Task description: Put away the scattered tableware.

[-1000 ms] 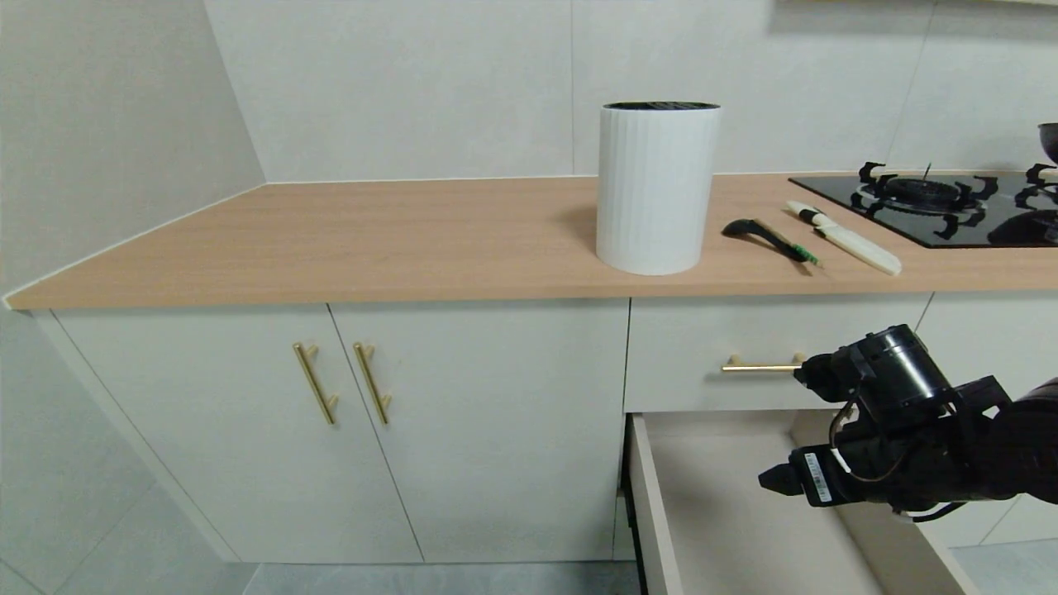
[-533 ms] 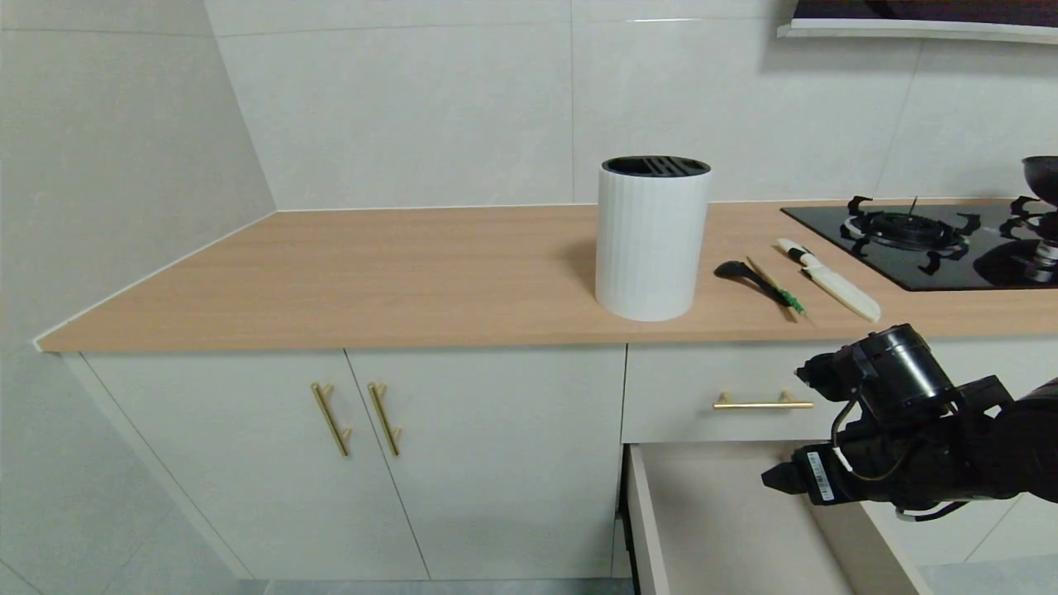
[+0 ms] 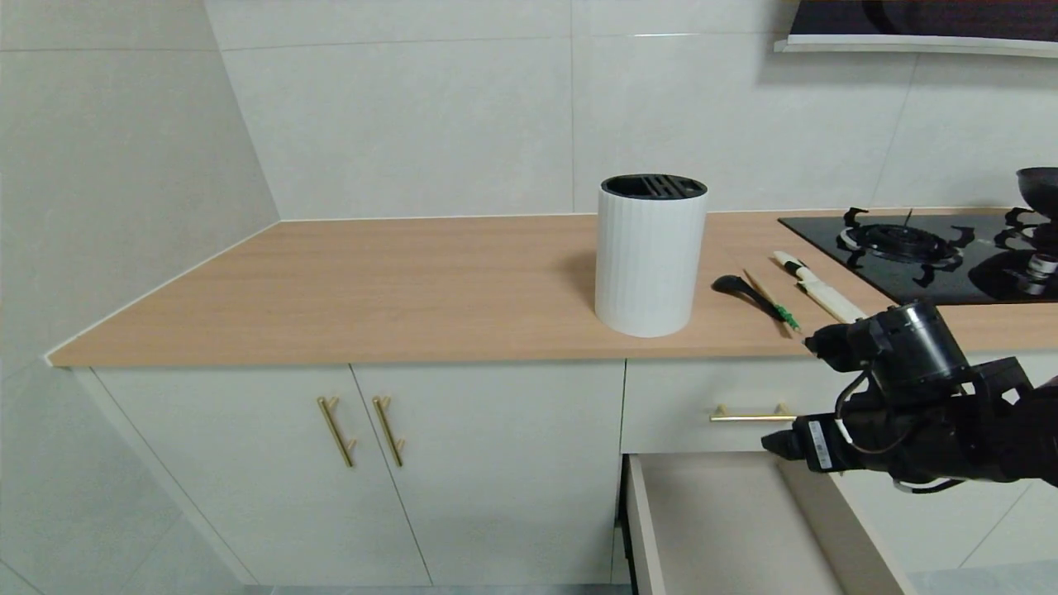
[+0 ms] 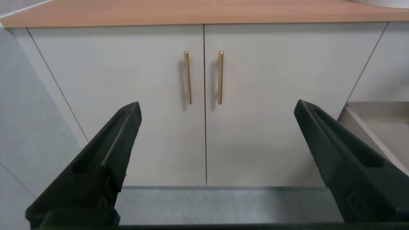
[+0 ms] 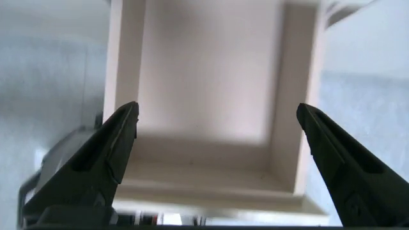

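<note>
wooden counter (image 3: 413,281) with an upright white holder (image 3: 650,256); just to its right lie a black spoon (image 3: 740,289), chopsticks (image 3: 759,286) and a pale knife (image 3: 818,289), near a black hob (image 3: 917,256). below, a drawer (image 3: 640,529) stands pulled out. the right jaws hang over it, spread wide, holding nothing. the left jaws, facing the cupboard doors (image 4: 204,128), are also wide apart and empty
</note>
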You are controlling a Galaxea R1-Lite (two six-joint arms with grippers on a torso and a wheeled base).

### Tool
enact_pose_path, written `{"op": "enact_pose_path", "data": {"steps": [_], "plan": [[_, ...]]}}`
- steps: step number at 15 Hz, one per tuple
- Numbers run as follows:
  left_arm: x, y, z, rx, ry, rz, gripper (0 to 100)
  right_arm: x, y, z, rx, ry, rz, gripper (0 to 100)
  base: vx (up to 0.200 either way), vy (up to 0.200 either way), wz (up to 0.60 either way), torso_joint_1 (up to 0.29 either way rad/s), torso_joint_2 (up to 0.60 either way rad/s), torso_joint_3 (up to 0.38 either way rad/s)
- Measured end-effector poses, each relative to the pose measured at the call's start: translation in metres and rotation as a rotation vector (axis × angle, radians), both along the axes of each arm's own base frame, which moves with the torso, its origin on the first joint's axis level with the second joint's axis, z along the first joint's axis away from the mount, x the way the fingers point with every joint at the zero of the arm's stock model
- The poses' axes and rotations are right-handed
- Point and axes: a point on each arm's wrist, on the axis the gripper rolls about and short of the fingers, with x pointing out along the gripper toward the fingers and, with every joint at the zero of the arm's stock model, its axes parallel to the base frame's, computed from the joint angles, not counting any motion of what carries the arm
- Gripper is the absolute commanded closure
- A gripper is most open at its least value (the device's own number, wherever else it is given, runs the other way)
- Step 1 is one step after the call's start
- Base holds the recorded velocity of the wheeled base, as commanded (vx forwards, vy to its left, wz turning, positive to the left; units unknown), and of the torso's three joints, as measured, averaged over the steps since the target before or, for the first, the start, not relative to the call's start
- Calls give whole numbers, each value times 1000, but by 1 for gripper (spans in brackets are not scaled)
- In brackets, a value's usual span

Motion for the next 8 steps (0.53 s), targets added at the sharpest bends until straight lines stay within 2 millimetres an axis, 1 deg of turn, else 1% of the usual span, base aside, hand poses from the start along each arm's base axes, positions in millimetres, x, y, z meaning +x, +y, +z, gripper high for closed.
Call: {"op": "enact_pose_path", "data": {"steps": [1,4,6,8], "plan": [[0,0,0,0,0,0,0,4,1,9,10,-33,1,0,0,0,0,0,0,0],[0,0,0,0,0,-1,0,31,3,46,39,-181,-5,0,0,0,0,0,0,0],[0,0,0,0,0,0,0,52,0,64,50,-251,-32,0,0,0,0,0,0,0],[0,0,0,0,0,-1,0,73,-5,72,47,-293,-56,0,0,0,0,0,0,0]]}}
